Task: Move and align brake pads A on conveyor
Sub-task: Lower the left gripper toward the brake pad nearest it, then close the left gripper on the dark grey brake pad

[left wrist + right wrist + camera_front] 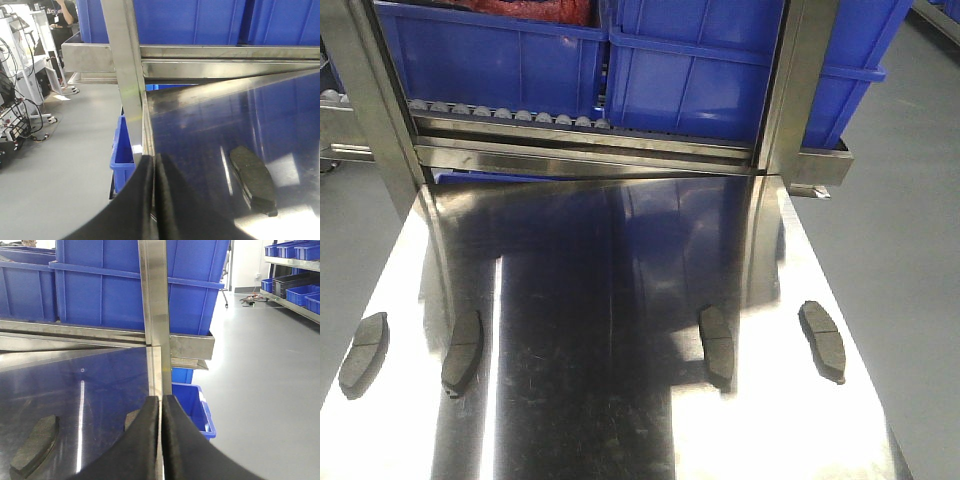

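Several brake pads A lie flat in a row on the shiny steel table (620,420): dark-grey curved oblongs at far left (364,351), left of centre (462,350), right of centre (717,345) and far right (822,340). My left gripper (155,156) is shut with nothing in it, over the table's left edge, with one pad (252,180) to its right. My right gripper (161,399) is shut and holds nothing, over the table's right edge. One pad (35,445) lies to its left, and another (131,419) is partly hidden behind its fingers. The conveyor is at the table's far end.
A steel roller conveyor (510,112) with large blue bins (690,70) stands across the table's far end, with upright steel posts (800,90) at its corners. Smaller blue bins (192,405) sit on the grey floor beside the table. Equipment and cables (20,115) stand far left.
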Tool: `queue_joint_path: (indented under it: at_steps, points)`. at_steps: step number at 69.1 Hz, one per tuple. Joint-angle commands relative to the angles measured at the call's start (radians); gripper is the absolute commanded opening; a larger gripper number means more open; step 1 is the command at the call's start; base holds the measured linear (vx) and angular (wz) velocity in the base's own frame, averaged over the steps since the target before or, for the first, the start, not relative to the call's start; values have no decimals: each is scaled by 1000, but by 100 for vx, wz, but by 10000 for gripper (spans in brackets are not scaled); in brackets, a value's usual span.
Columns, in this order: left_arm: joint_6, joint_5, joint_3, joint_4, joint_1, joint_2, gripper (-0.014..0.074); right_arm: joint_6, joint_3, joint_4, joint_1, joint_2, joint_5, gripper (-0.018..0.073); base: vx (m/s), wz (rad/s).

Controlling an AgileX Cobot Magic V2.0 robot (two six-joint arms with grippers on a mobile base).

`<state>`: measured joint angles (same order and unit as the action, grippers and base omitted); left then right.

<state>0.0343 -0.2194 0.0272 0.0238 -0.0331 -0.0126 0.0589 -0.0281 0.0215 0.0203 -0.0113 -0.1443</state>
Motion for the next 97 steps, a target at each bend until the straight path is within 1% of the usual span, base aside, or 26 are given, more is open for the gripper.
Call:
queue_joint_path:
  at_steps: [1,7,11,20,23,25,30,35,39,45,52,58,62,67,73,81,82,87,91,97]
  points:
    - [-3,73,25,-7,4,-14,-5,-4,-4,2,2,-15,75,-9,0,0]
    - [-11,77,25,-7,4,-14,-5,-4,-4,2,2,-15,75,-9,0,0]
    - [-21,99,25,-7,4,-14,-5,-4,-4,2,2,-15,75,-9,0,0]
    - [-7,254,18,6,4,-14,-5,-4,-4,2,2,-15,75,-9,0,0]
    - [-12,285,1,1,4,-12,-5,-4,-4,2,2,-15,75,-9,0,0]
    - [-15,285,-22,1,4,-7,-5,-4,-4,2,2,-15,75,-9,0,0]
    - [-15,219,-88,1,4,35,-5,-4,-4,2,2,-15,75,-9,0,0]
    - [-14,92,-181,1,4,113,-5,-4,-4,2,2,-15,75,-9,0,0]
    - [-14,0,-259,2,4,209,-5,-4,-4,2,2,-15,75,-9,0,0]
    - [-14,-82,-357,2,4,366,-5,-4,-4,2,2,-15,75,-9,0,0]
    - [-14,-102,-423,2,4,497,-5,-4,-4,2,2,-15,75,-9,0,0]
    - [-14,-89,-436,2,4,569,-3,-4,-4,2,2,-15,75,-9,0,0]
    - [-14,-80,-436,2,4,592,15,-4,-4,2,2,-15,75,-9,0,0]
    - [-14,-80,-436,2,4,602,69,-4,-4,2,2,-15,75,-9,0,0]
    - [-12,-78,-436,3,4,604,191,-4,-4,2,2,-15,75,-9,0,0]
    - [-12,-80,-436,2,4,604,426,-4,-4,2,2,-15,75,-9,0,0]
    - [-12,-80,-436,2,4,604,468,-4,-4,2,2,-15,75,-9,0,0]
    - [-12,-79,-436,2,4,604,602,-4,-4,2,2,-15,75,-9,0,0]
    - [-12,-73,-433,3,4,604,683,-4,-4,2,2,-15,75,-9,0,0]
    - [-34,-51,-424,-4,4,604,735,-4,-4,2,2,-15,75,-9,0,0]
